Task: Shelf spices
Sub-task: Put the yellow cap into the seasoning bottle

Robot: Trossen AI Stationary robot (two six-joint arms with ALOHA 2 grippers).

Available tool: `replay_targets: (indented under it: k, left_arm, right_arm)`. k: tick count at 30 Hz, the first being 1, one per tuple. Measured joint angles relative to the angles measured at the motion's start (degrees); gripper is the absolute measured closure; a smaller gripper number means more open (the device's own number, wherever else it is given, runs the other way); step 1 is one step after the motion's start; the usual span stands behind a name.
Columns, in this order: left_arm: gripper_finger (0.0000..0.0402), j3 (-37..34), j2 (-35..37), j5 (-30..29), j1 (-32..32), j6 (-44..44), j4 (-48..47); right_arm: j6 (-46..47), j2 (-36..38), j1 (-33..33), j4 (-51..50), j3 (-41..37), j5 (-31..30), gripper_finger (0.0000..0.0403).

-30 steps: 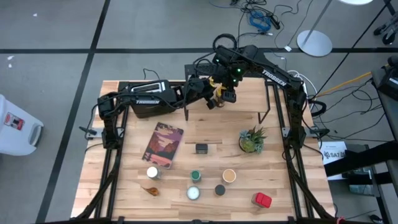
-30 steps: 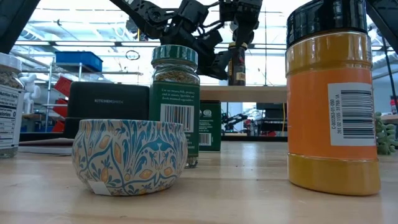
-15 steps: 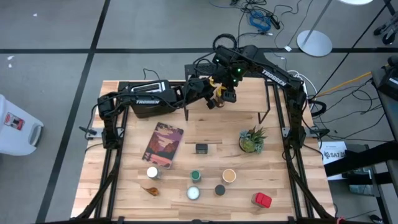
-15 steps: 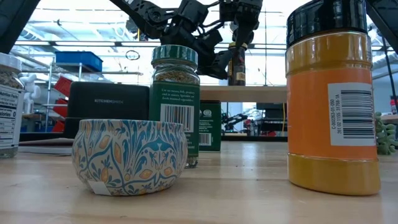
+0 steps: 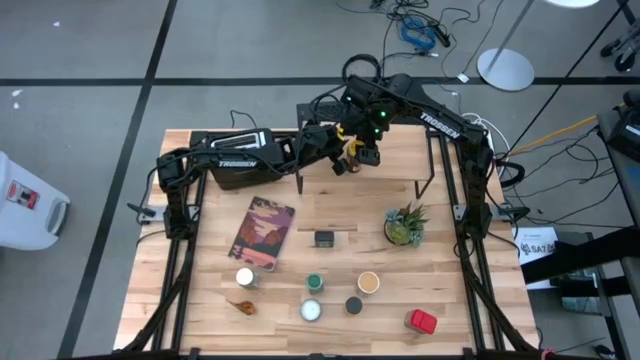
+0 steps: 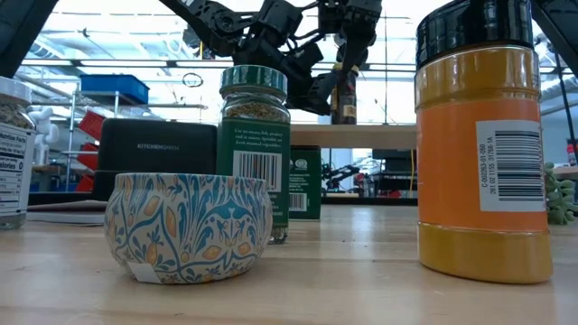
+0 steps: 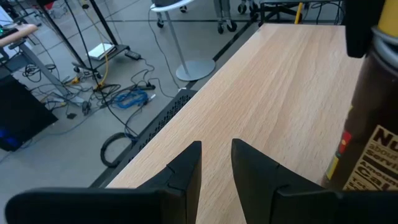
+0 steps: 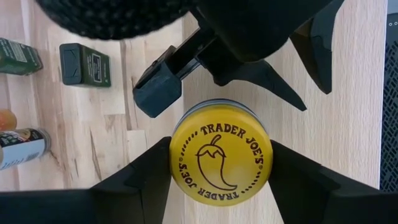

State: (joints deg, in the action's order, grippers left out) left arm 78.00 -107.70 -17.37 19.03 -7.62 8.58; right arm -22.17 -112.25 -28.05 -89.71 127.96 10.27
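The shelf (image 5: 385,170), a light wooden top on thin black legs, stands at the table's far side. A dark spice jar with a yellow lid (image 8: 221,152) stands upright on its top (image 6: 342,99), and my right gripper (image 5: 352,148) is shut on it from above. My left gripper (image 7: 216,167) hovers just left of that jar, over the shelf top, with only a narrow gap between its fingers and touching nothing. More spices stand near the table's front edge: a green-topped jar (image 5: 315,283), a tan-topped one (image 5: 368,283) and a red one (image 5: 421,321). My right gripper pinches the jar at its yellow lid (image 8: 180,155), one finger (image 8: 146,180) on each side of the round top. The fingers come from above, pointing down. The jar stands upright with its base on the shelf's wooden top.
A black toaster (image 5: 235,158) sits left of the shelf. On the table in front lie a reddish book (image 5: 262,232), a small dark tin (image 5: 323,238) and a potted plant (image 5: 403,225). In the low view a patterned tin (image 6: 188,226) and an orange jar (image 6: 483,153) stand close.
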Motion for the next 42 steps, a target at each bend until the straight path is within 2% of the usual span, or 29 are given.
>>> replay_targets:
  k: [31, 42]
  left_arm:
    - [0.0304, 0.02, -0.03, 0.76, -0.04, 1.16, 0.03]
    - [0.0304, 0.11, -2.19, 0.86, -0.02, 1.19, 1.48]
  right_arm:
    - [-1.05, -0.05, 0.81, -0.3, -0.13, -3.08, 0.0179]
    - [-1.46, 0.11, 1.51, -0.39, -0.15, -3.83, 0.0179]
